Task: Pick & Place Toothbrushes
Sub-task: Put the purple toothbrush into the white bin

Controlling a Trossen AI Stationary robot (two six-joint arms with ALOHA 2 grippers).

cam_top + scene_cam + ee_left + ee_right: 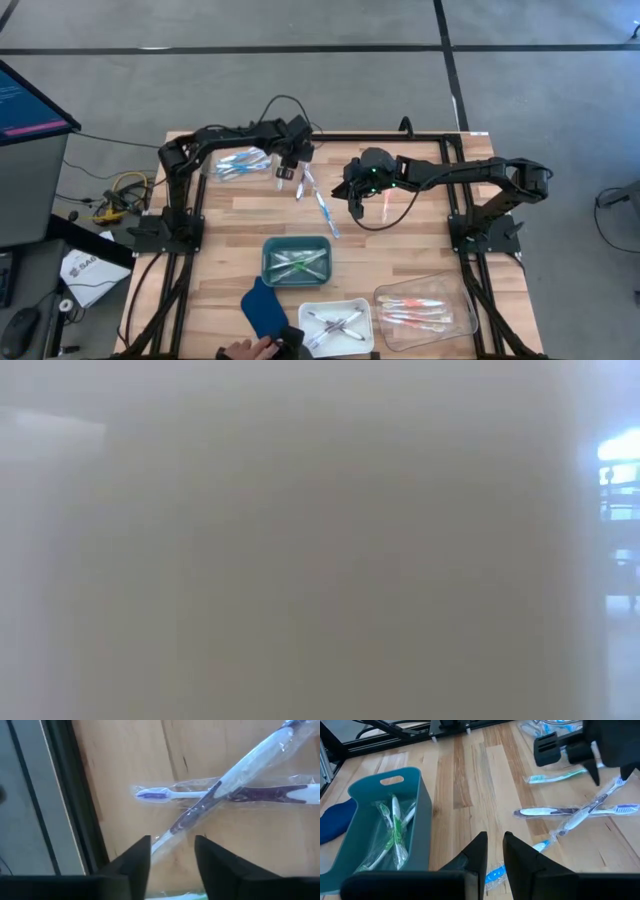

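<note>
Two wrapped purple-grey toothbrushes point(235, 790) lie crossed on the wooden table point(230, 215), also seen in the high view point(300, 185). My left gripper point(172, 847) is open just above them, one finger on either side of the lower end of the slanting one point(162, 840). A blue toothbrush point(540, 847) lies on the table in front of and under my right gripper point(495, 847), whose fingers stand a narrow gap apart. They do not touch it. A green toothbrush point(555, 777) lies farther off. The low view shows only haze.
A clear tray point(240, 163) with blue toothbrushes stands far left. A teal bin point(297, 260) holds green ones, a white tray point(335, 322) purple-grey ones, a clear tray point(425, 308) pink-orange ones. A dark blue cloth point(265, 308) and a person's hand point(245, 348) are at the near edge.
</note>
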